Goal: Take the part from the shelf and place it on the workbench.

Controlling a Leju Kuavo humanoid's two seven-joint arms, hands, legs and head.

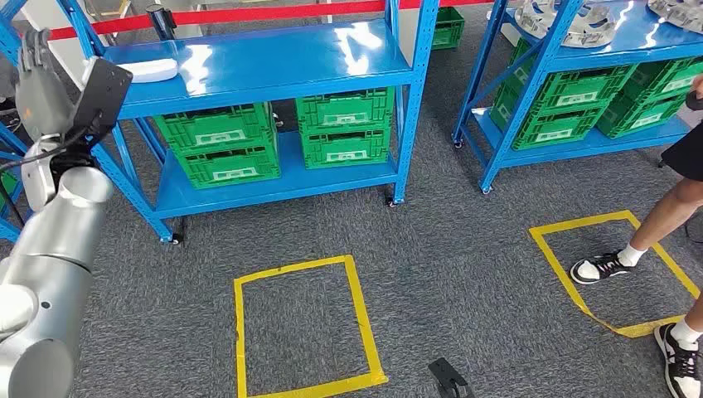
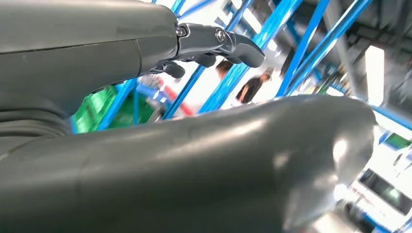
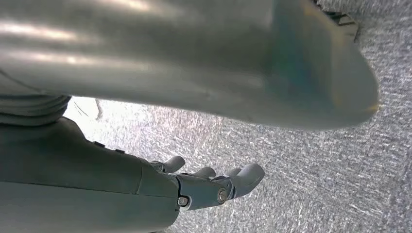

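**Both hands empty, parts on the far shelf**

Nearest, the right hand (image 3: 209, 187) hangs over grey carpet (image 3: 316, 174), its fingers loosely apart and holding nothing. The left arm (image 1: 50, 240) rises along the left edge of the head view, and the left hand (image 1: 37, 83) is lifted in front of the near shelf (image 1: 265, 62); the left wrist view shows its fingers (image 2: 218, 41) extended and apart, with nothing between them.

On the floor ahead lies a yellow tape square (image 1: 303, 327), and a second one (image 1: 613, 274) to the right, where a person's shoe (image 1: 601, 267) stands on it.

Beyond, the near shelf carries green crates (image 1: 278, 137) on its lower level. The far shelf (image 1: 580, 141) at the right holds more crates, and on its top level sit the silver parts (image 1: 568, 21), well apart from both hands.
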